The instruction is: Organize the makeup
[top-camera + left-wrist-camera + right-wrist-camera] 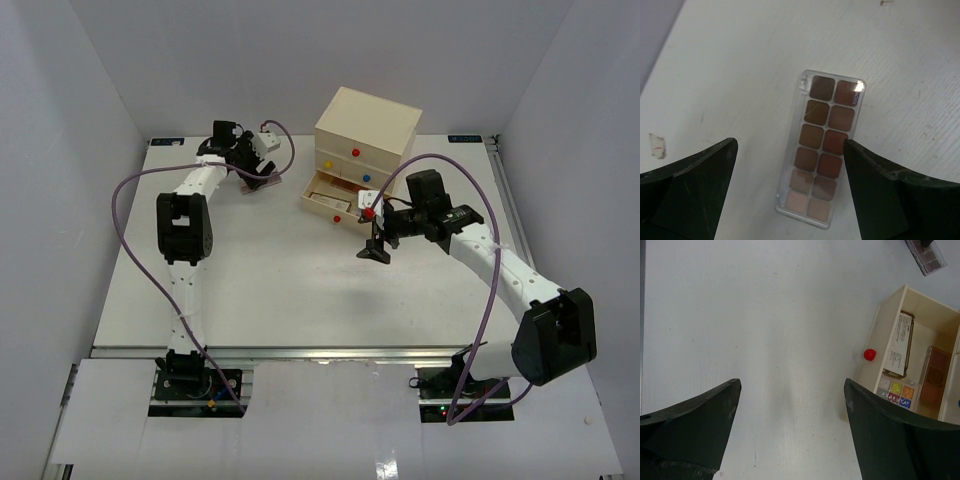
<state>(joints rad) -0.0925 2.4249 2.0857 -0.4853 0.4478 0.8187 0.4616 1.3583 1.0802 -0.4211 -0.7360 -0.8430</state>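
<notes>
A clear long palette (822, 147) with brown and tan shades lies flat on the white table, between and below my left gripper's open fingers (790, 145). In the top view this gripper (260, 170) hovers over the palette (250, 187) at the far left. My right gripper (375, 248) is open and empty over bare table (792, 385), just in front of the chest's open bottom drawer (875, 345). The drawer holds a palette with coloured squares (896, 392), a brown palette (935, 375) and a printed flat box (900, 345).
The cream three-drawer chest (365, 130) stands at the back centre, its bottom drawer (335, 197) pulled out with a red knob (869, 354). The long palette also shows at the right wrist view's top corner (926, 255). A small paper scrap (656, 146) lies left of the left fingers.
</notes>
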